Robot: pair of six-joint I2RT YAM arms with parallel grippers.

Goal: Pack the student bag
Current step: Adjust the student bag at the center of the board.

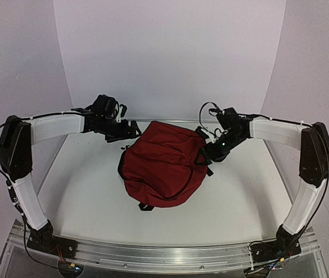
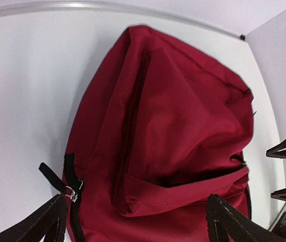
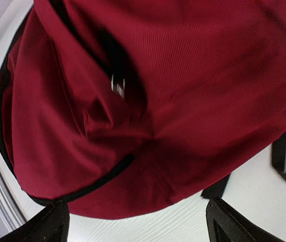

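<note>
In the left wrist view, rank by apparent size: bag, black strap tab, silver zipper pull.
Largest: student bag, filling most of the view.
Next: black strap tab.
Smallest: silver zipper pull, right beside the tab.

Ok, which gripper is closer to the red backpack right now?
Right. The right gripper is at the student bag's right edge, seemingly over its fabric, jaws open. The left gripper sits just off the bag's far-left corner, also open.
</note>
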